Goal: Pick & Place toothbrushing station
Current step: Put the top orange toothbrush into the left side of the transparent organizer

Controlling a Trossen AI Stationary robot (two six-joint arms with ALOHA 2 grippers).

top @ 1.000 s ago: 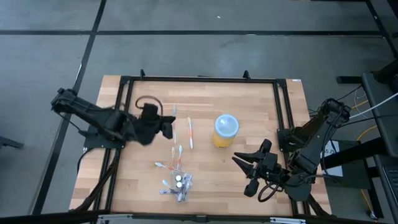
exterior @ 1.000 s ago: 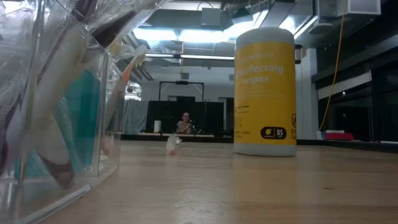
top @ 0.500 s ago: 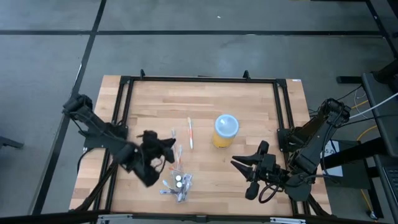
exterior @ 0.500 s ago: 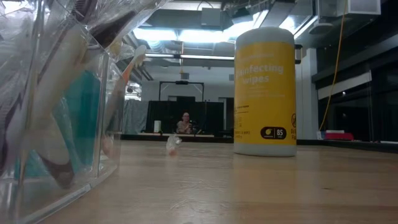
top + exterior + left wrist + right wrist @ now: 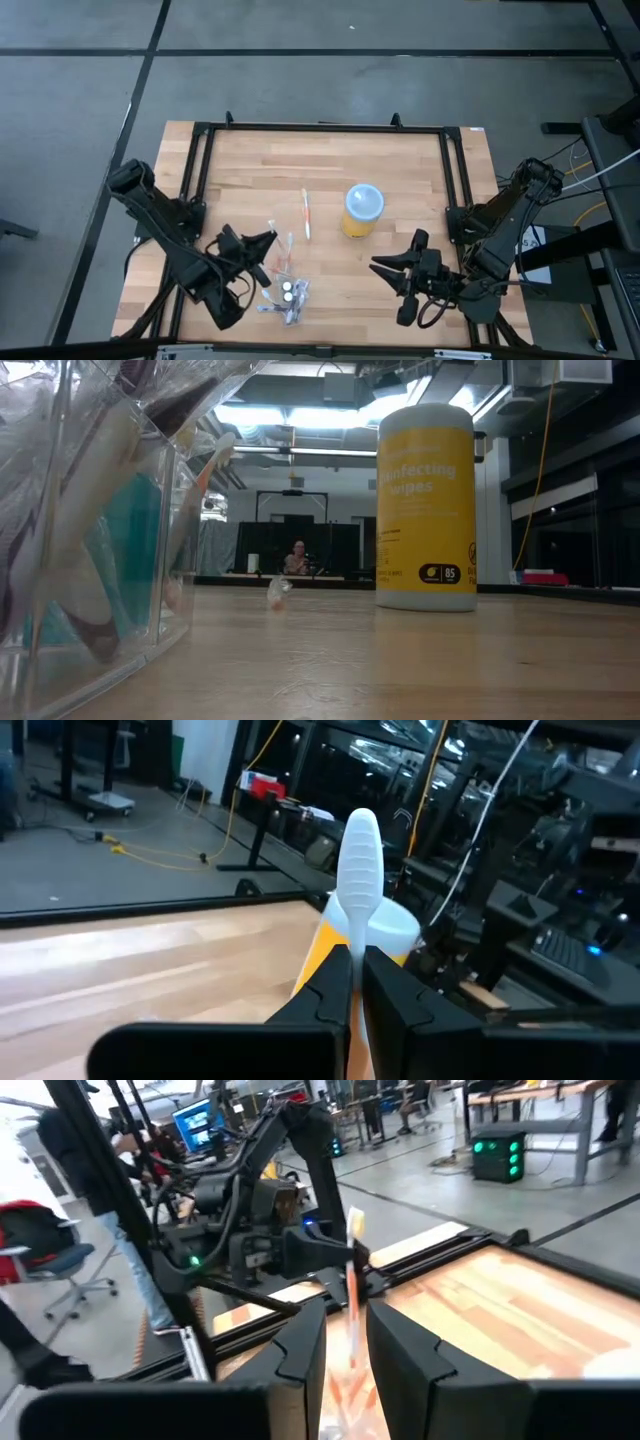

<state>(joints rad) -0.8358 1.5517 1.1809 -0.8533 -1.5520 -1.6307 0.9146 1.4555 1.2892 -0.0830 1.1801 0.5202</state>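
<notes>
While left gripper (image 5: 268,240) clamps a white toothbrush (image 5: 359,870) beside the clear pouch (image 5: 285,292), right gripper (image 5: 383,266) holds nothing.

We see only the head of the toothbrush (image 5: 359,870) above the left gripper (image 5: 356,982); its handle is hidden between the fingers. The clear pouch (image 5: 85,540) is cut off at the low view's left edge. The person (image 5: 297,557) far behind is too small to make out.
</notes>
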